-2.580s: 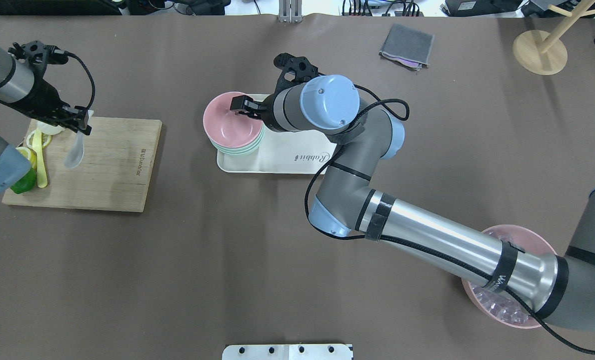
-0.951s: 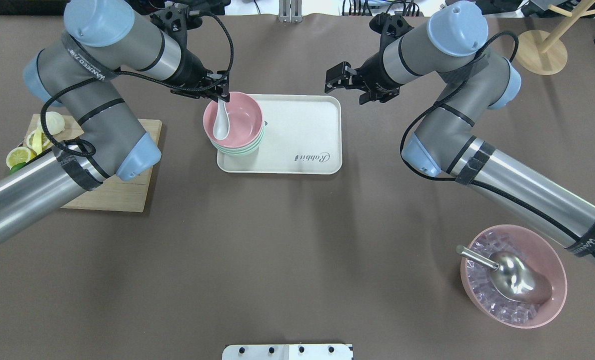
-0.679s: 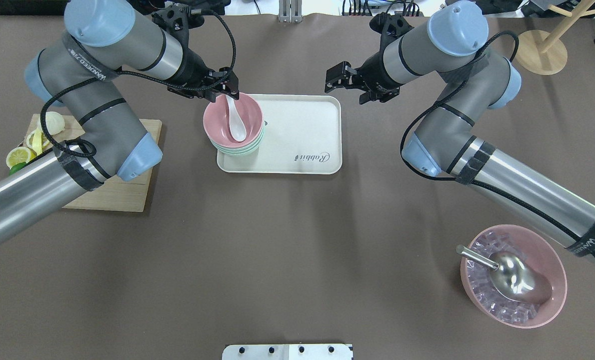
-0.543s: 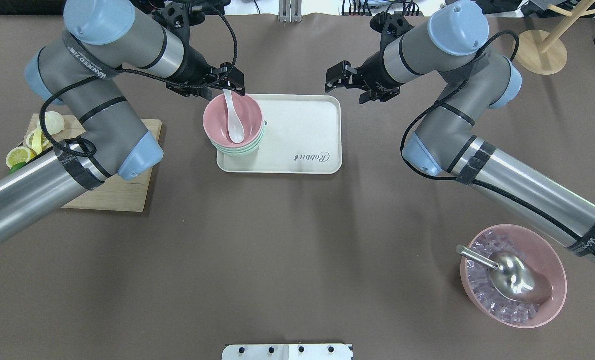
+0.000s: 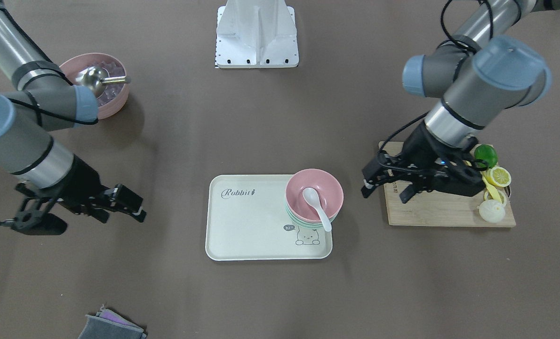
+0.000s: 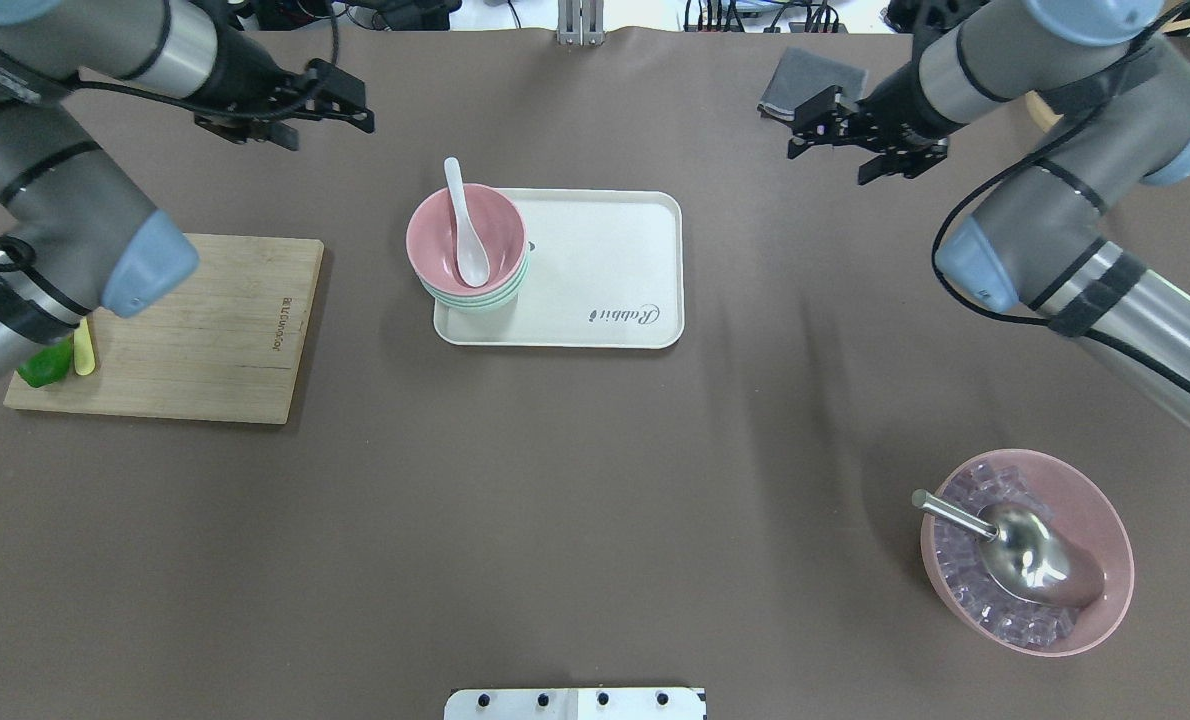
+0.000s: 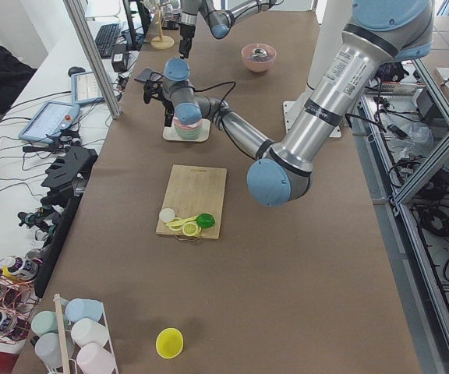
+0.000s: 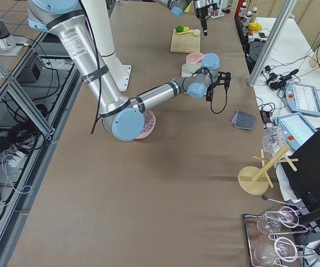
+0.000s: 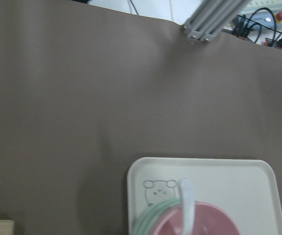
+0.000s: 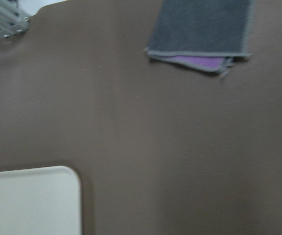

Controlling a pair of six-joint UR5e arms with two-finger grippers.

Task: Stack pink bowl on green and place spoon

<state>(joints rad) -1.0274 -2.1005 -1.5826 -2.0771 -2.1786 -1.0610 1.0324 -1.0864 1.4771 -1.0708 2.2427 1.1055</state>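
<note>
The pink bowl (image 6: pixel 490 228) sits stacked on the green bowls (image 6: pixel 467 299) at the left end of the white tray (image 6: pixel 605 270). The white spoon (image 6: pixel 465 235) lies in the pink bowl, with its handle over the far rim. The front-facing view shows the same bowl (image 5: pixel 327 186) and spoon (image 5: pixel 316 207). My left gripper (image 6: pixel 355 105) is open and empty, above the table to the far left of the bowls. My right gripper (image 6: pixel 800 128) is open and empty, to the far right of the tray. The left wrist view shows the spoon handle (image 9: pixel 186 200) and the bowl (image 9: pixel 214 223).
A wooden cutting board (image 6: pixel 205 330) with lemon pieces (image 5: pixel 496 176) lies at the left. A pink bowl of ice (image 6: pixel 1105 520) with a metal scoop (image 6: pixel 1015 550) stands at the near right. A grey cloth (image 6: pixel 815 90) and a wooden stand (image 6: pixel 1080 100) are at the far right.
My left gripper has let go of the spoon, which now rests in the pink bowl, and has drawn back to the left. My right gripper has moved away to the right.
</note>
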